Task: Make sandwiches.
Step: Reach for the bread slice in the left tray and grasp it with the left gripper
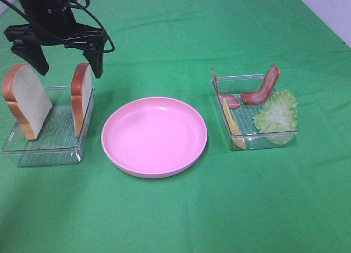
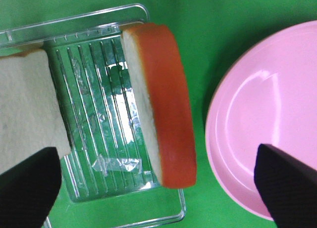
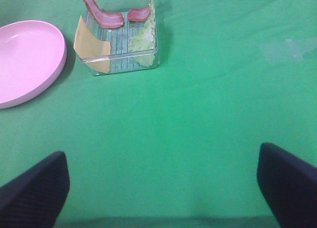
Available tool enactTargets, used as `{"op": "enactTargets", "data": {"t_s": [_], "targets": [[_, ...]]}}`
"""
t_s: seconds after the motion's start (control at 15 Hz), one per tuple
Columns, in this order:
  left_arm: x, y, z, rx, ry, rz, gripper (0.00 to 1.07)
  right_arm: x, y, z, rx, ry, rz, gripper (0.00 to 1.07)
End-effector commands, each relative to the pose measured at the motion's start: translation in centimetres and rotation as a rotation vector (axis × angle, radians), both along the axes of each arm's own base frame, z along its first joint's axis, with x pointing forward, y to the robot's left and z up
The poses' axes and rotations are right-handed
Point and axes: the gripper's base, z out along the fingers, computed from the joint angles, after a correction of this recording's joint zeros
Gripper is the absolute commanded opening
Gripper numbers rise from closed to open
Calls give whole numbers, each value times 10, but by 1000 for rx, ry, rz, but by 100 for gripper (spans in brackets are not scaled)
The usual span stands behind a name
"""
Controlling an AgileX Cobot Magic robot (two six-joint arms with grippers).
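The parts of the sandwiches sit apart in two clear trays. Two bread slices (image 1: pixel 24 102) (image 1: pixel 81 96) stand on edge in the left tray (image 1: pixel 44 149). My left gripper (image 1: pixel 66 63) hangs open just above them, its fingers (image 2: pixel 287 186) either side of the right slice (image 2: pixel 166 104) and touching nothing. The right tray (image 1: pixel 258 140) holds bacon strips (image 1: pixel 263 88), a cheese square (image 1: pixel 233 124) and a lettuce leaf (image 1: pixel 277 116). In the right wrist view my right gripper (image 3: pixel 161 188) stands open and empty over bare cloth, well short of that tray (image 3: pixel 121 65). It is out of the high view.
A pink round plate (image 1: pixel 153 135) lies empty between the two trays, also seen in both wrist views as the plate (image 2: pixel 267 129) (image 3: pixel 27 60). Green cloth (image 1: pixel 181 214) covers the whole table. A white wall edge shows at the far right corner.
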Motion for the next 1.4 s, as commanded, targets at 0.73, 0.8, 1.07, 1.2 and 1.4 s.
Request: {"op": "enactTargets", "data": {"t_s": [0.73,0.8,1.07,1.2,1.4], "targets": [[19,-8,-50,38,154,-59,100,-4,0,-1,-7,-33,4,99],[19,-8,-51,43,155,-61,99,-4,0,-1,-7,-33,4,99],[19,-8,-51,43,155,-63,59,-4,0,-1,-7,-33,4,99],[19,-8,-51,43,155,-63,49,-4,0,-1,-7,-33,4,99],[19,-8,-51,43,155,-58,48,-4,0,-1,-7,-33,4,99]]}}
